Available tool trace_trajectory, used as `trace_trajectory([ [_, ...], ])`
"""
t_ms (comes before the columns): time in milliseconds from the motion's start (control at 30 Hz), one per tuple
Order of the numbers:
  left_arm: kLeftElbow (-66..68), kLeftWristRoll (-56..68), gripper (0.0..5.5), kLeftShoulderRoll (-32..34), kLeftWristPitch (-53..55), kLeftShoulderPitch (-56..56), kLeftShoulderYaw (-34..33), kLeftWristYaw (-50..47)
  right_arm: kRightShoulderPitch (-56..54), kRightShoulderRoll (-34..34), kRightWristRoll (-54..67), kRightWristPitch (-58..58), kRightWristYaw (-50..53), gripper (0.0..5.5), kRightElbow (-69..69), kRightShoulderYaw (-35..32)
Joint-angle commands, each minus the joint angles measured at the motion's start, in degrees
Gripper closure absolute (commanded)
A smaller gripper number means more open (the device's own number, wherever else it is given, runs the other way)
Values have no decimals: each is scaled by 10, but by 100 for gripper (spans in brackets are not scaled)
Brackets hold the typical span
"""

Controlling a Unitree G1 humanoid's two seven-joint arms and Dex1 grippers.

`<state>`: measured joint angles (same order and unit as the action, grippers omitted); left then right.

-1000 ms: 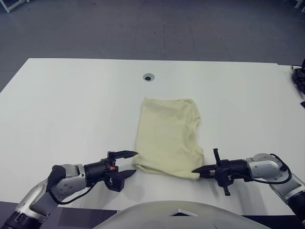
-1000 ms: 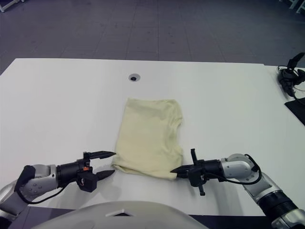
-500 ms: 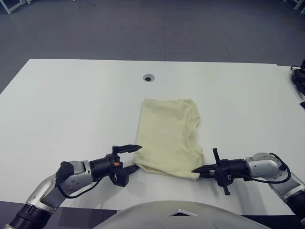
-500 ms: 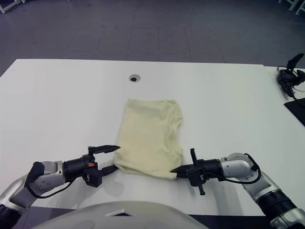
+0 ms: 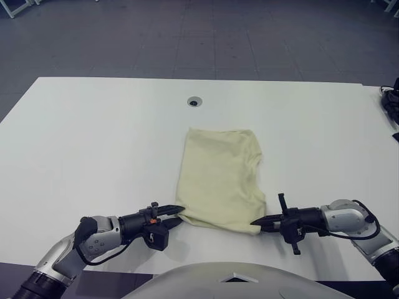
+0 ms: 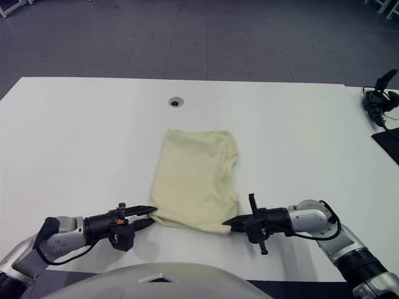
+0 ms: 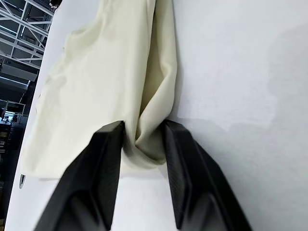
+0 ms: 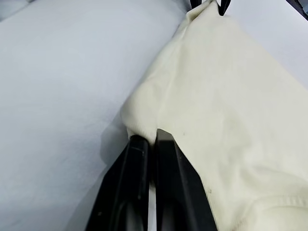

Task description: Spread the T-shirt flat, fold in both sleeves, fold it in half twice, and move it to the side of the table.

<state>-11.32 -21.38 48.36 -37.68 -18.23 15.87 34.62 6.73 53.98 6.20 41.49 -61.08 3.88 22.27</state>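
A pale yellow T-shirt point(image 5: 221, 174), folded into a narrow rectangle, lies on the white table point(image 5: 93, 137) near the front edge. My left gripper point(image 5: 176, 212) is at its near left corner. In the left wrist view the black fingers point(image 7: 108, 159) pinch a bunched fold of the T-shirt point(image 7: 101, 82) between them. My right gripper point(image 5: 254, 222) is at the near right corner, shut on the cloth edge. In the right wrist view its fingers point(image 8: 139, 159) press together at the hem of the T-shirt point(image 8: 226, 96).
A round cable hole point(image 5: 195, 101) sits in the table beyond the shirt. Black cables point(image 5: 391, 99) lie at the far right edge. Bare tabletop stretches to the left and right of the shirt.
My left gripper moved right to the shirt's near left corner and its fingers narrowed from wide open onto the cloth. The right gripper stayed where it was.
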Motion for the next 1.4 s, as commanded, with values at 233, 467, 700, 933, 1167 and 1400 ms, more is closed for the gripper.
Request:
trace_trajectory([
  [233,-16,27,550,33,40,-27,0,46,10,-3,1,-23,-10,550,-1,-3],
  [467,-194,256,550,120,200,-120,-104,142,57,47,294,-238,-70,550,-178,-59],
  [700,-317,378,550,157,255,-327,-312,278,178,122,510,-398,-158,550,-299,-201],
  [933,-366,478,550,154,315,-365,-419,393,194,99,493,-466,-174,550,-335,-264],
  [1167,-311,485,550,201,373,-164,-335,397,125,55,410,-485,-171,550,-294,-241],
  [1400,-126,342,550,77,414,202,-106,321,49,9,357,-489,-172,550,-180,-241],
])
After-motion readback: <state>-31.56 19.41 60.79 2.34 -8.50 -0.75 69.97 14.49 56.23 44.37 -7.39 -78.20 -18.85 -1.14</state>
